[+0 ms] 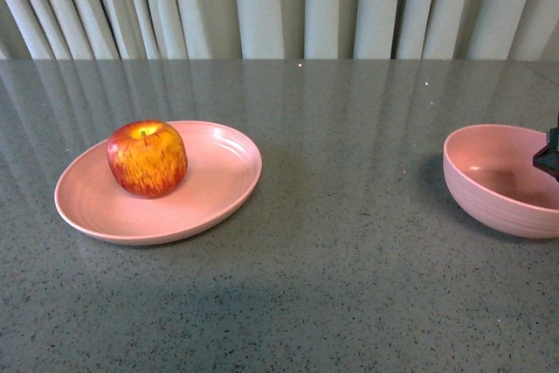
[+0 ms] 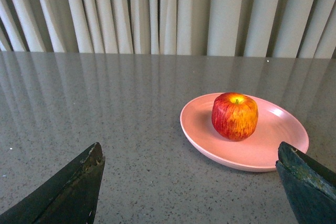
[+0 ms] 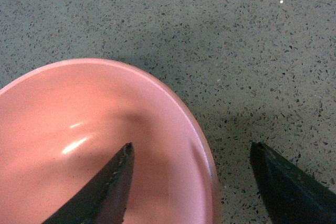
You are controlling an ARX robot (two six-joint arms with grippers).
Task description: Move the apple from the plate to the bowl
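1. Closest to its wrist camera is my left end effector [image 2: 189,148]. Its two dark fingers are spread wide, with only grey speckled tabletop [image 1: 349,259] between them.
2. Beyond those fingers lies the plate [image 2: 273,135]. The apple [image 2: 234,116] stands upright on it, stem dimple up (toward the plate's left half in the front view), and nothing touches it.
3. My right end effector [image 3: 191,145] is likewise spread apart and grips nothing. One finger hangs over the inside of the bowl [image 3: 79,108] and the other over the tabletop outside, so the rim runs between them. I cannot tell whether either finger touches the bowl.
4. In the front view the bowl sits far right, well apart from the plate on the left, and only a dark sliver of my right end effector shows at the picture's edge.
5. A pale pleated curtain [image 1: 279,6] hangs behind the tabletop.
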